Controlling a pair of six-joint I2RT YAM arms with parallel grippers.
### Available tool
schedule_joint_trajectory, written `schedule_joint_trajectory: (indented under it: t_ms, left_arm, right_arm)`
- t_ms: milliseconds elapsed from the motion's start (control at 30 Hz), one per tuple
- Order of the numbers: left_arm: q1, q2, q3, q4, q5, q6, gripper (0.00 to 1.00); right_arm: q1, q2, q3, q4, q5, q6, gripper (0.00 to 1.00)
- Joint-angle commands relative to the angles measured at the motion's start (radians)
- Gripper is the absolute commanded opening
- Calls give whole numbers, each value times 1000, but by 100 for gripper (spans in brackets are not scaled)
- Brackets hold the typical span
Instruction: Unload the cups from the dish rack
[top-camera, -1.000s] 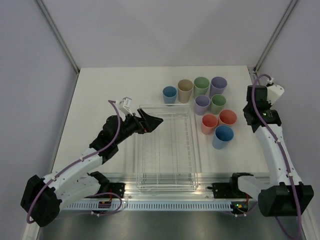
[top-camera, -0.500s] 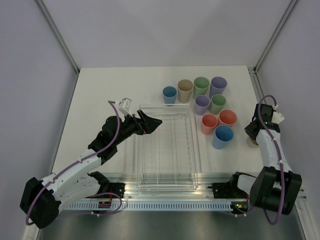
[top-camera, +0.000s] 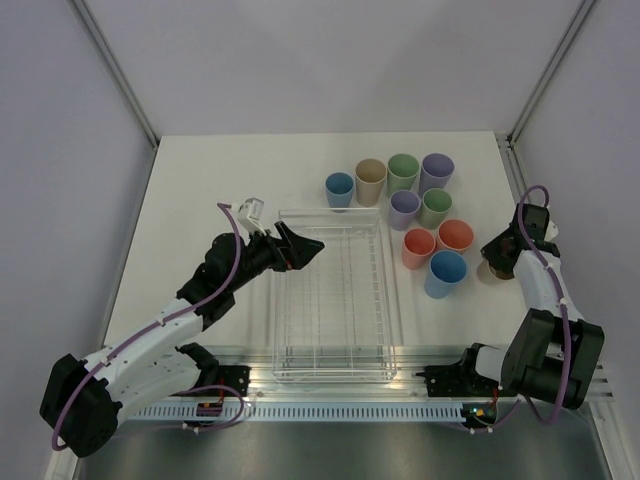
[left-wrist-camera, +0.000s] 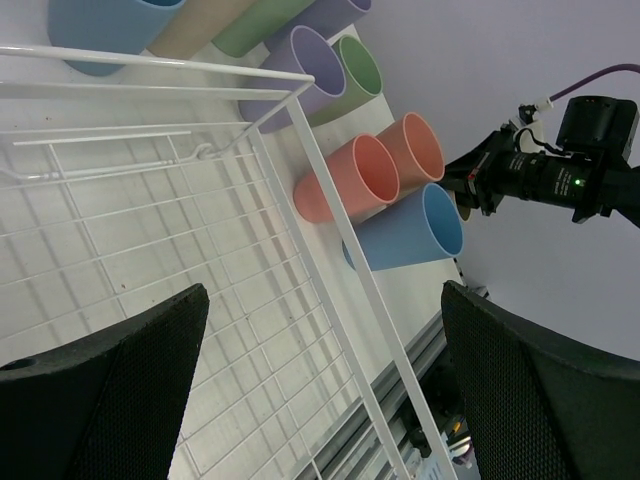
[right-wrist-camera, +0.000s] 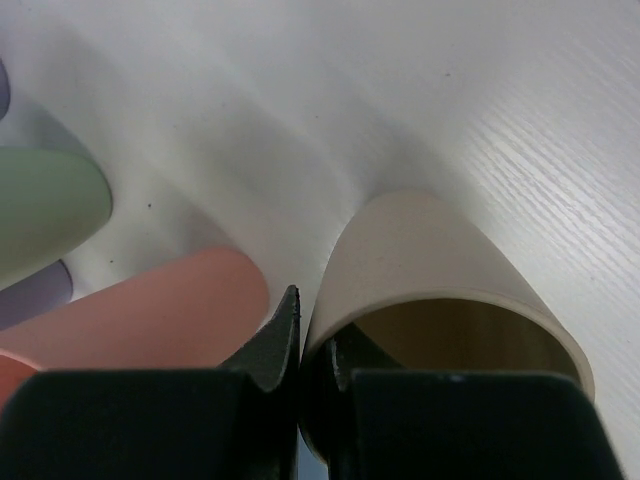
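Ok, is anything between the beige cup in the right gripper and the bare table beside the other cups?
Nothing visible. The right gripper pinches the rim of the beige cup, with only bare table past it; a coral cup stands to one side.

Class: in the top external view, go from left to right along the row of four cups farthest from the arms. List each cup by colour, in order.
blue cup → beige cup → green cup → purple cup

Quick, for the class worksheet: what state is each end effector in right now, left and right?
Left end effector: open, holding nothing.
Right end effector: closed on the rim of a beige cup.
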Motion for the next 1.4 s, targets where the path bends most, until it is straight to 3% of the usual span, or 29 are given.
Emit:
schedule_joint_trajectory:
  t_ms: [0,267,600,867,1000,1100,1200,1267,1367]
  left_arm:
    - [-2,2,-4,42,-10,15,100]
    - [-2,28,-3,67,9,6,100]
    - [-2,30,-6,70,12,1,100]
    - [-2,28,5,62,21,6,100]
    - [-2,30,10,51,24,12,100]
    - [-2,25,17,42,33,17,100]
    - [-2,3,22,28,35,35,100]
    - [-2,-17,31,2,44,63,100]
    - [-2,-68,68,-83,44,113,100]
  right_arm:
    - [-4,36,29,3,-93,-18,4]
    - [-4,-15,64,-26,-118,-32,30]
    - [-4,-48,110,-72,-98,-44,37]
    - [-4,-172,222,-164,-92,-39,40]
    - [-4,-228,268,-187,-70,-38,50]
    - [-4,-269,285,-155,-153,-38,61]
    - [-4,-300,260,-35,-360,-47,80]
    - [-3,-308,231,76,-561,-38,98]
    - [11,-323,204,187,-731,2,98]
